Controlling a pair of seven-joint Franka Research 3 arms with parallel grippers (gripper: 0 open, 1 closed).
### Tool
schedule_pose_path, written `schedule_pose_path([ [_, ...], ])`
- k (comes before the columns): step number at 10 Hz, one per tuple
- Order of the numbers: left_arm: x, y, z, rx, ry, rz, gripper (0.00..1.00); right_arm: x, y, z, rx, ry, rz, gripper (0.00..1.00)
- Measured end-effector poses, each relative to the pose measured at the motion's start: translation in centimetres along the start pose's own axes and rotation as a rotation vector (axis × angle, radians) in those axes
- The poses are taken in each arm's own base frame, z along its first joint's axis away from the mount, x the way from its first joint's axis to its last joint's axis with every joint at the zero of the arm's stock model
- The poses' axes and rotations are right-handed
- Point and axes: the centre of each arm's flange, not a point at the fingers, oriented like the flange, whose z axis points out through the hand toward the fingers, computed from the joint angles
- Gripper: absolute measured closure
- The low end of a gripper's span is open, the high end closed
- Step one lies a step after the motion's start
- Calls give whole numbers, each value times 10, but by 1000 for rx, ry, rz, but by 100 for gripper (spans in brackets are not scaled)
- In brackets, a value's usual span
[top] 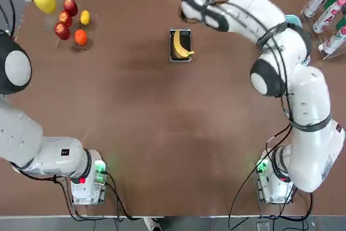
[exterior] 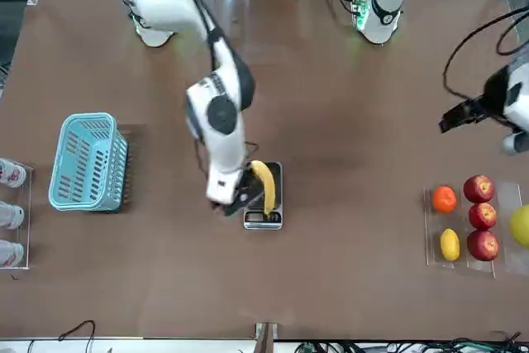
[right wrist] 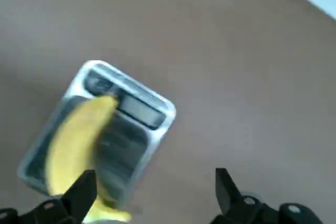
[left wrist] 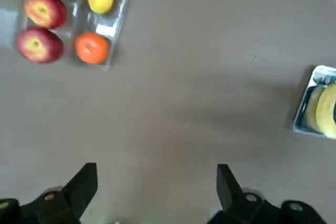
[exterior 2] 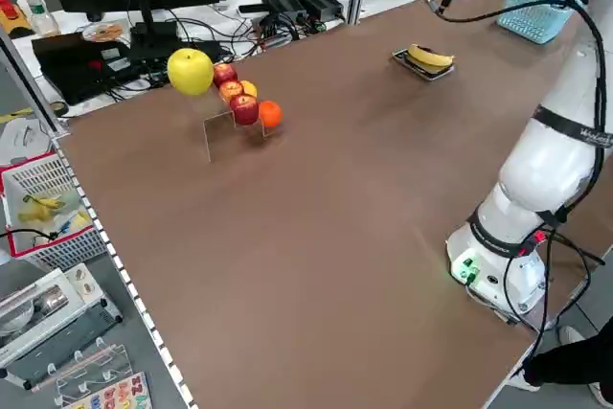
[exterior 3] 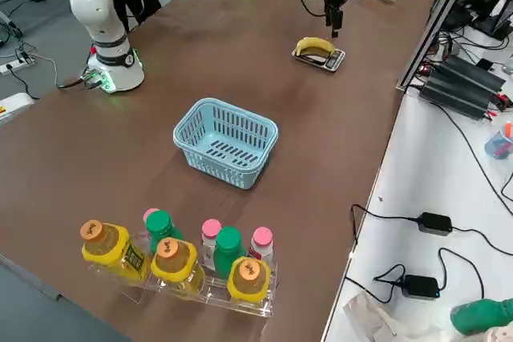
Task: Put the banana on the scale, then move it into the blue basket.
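Left gripper (left wrist: 152,192) is idling over the robot's left side of the table (top: 162,133), fingers spread wide, holding nothing. From its wrist view it's looking down at bare tabletop, fruit tray further out.

Banana (top: 181,45) is lying on the scale (top: 180,30), mid-table toward the far edge, curving along the scale's length. In the right wrist view the banana (right wrist: 73,145) is covering only the left part of the glossy top, one end reaching the display strip, the other overhanging the rim slightly.

Right gripper (right wrist: 152,195) is hovering above and just beside the scale (right wrist: 105,129), fingers apart, not touching the banana. In the front view the gripper (exterior: 234,202) is sitting right next to the scale's edge, on the basket side.

Blue basket (exterior: 89,161) is sitting upright on the robot's right side, well apart from the scale, nothing visible inside it (exterior 3: 227,142).

Far left corner: clear tray (top: 89,31) carrying red apples (top: 64,20), an orange (top: 80,37), a lemon (top: 85,18); a large yellow-green fruit (top: 44,0) beside them. Far right edge: bottles (exterior 3: 172,258) standing in a clear rack.
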Motion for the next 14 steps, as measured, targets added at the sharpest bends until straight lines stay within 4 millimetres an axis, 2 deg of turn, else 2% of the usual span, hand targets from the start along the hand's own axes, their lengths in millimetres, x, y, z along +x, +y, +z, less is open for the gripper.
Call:
schedule_pose_path([
  [1,-9,0,-14,11,23,69,0,-3,-27,10,-4,14,15,0],
  [2,-18,7,-25,29,44,139,0,-5,-48,29,-6,31,34,0],
  [3,-27,13,-35,41,61,175,0,-8,-59,51,-8,48,49,0],
  [4,-31,15,-39,56,68,189,0,-10,-65,72,-8,54,59,0],
  [6,-28,14,-27,72,44,195,0,-15,-78,98,-2,74,74,0],
  [8,-23,13,-19,75,30,195,0,-22,-98,106,1,69,81,0],
  [12,-23,14,-19,75,31,197,0,-19,-101,100,33,72,118,0],
  [14,-23,14,-20,75,33,200,0,-24,-109,104,39,60,147,0],
])
